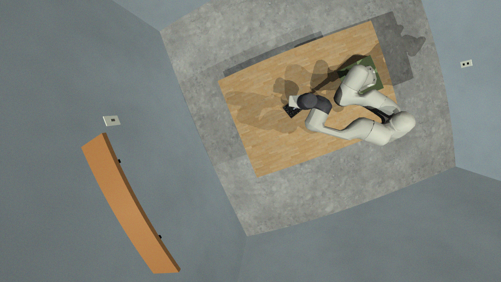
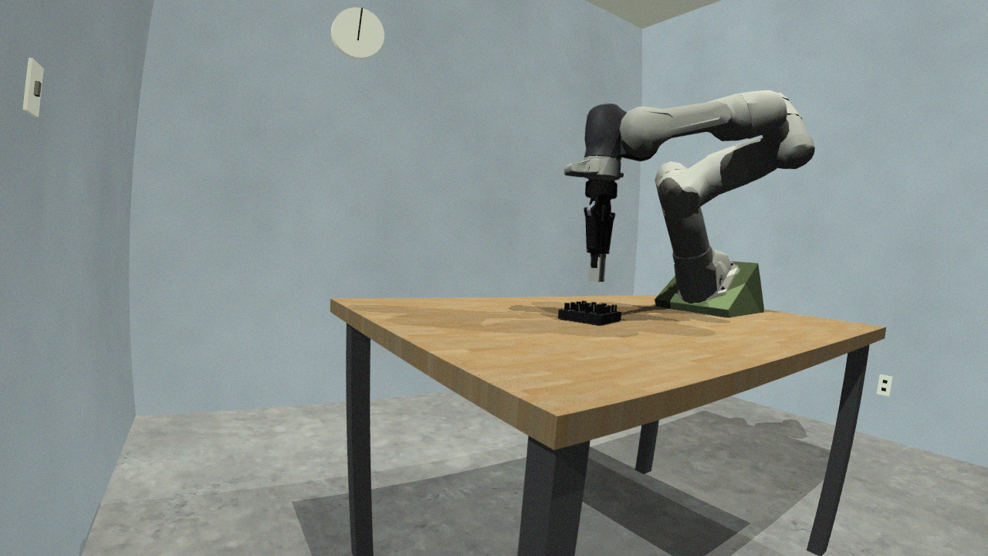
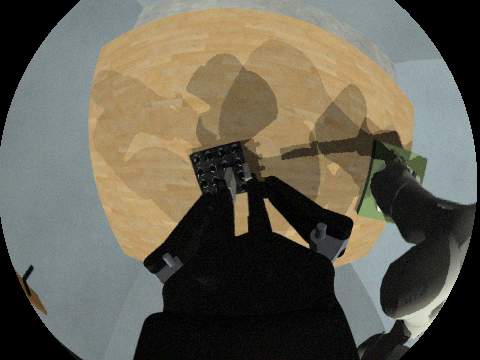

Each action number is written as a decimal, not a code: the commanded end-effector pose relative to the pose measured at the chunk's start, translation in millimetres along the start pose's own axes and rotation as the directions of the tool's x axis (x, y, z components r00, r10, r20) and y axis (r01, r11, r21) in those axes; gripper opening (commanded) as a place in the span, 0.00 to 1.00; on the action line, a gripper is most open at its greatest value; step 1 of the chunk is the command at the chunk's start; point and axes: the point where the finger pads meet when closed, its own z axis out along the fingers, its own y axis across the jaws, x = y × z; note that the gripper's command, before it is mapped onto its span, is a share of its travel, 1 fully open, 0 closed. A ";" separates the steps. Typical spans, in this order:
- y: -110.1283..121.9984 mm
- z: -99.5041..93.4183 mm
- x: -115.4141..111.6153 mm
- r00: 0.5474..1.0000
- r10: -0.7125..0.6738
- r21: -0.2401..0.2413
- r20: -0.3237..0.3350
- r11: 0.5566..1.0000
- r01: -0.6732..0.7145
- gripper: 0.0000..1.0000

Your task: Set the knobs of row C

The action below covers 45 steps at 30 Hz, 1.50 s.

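The black knob box stands on the wooden table, with its knobs upward. In the wrist view it lies turned a little, and the fingers cover part of its lower right side. The white lines, marks and printed names are too small to read. My gripper points down and hangs in the air above the box, touching nothing. Its fingers stand a narrow gap apart, with nothing between them. In the top view the hand hides the fingers and part of the box.
The arm's green base block stands on the table to the right of the box. The arm's elbow reaches out over one table edge in the top view. Shadows of the arm fall around the box.
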 end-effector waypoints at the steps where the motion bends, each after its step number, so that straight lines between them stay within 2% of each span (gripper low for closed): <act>1: -0.5 -0.7 1.1 1.000 -0.011 0.000 -0.003 1.000 0.011 0.12; 23: -0.6 1.9 1.1 1.000 -0.011 0.000 -0.003 1.000 0.011 0.12; 45: -0.6 24.4 1.3 1.000 -0.011 0.000 -0.003 1.000 0.011 0.12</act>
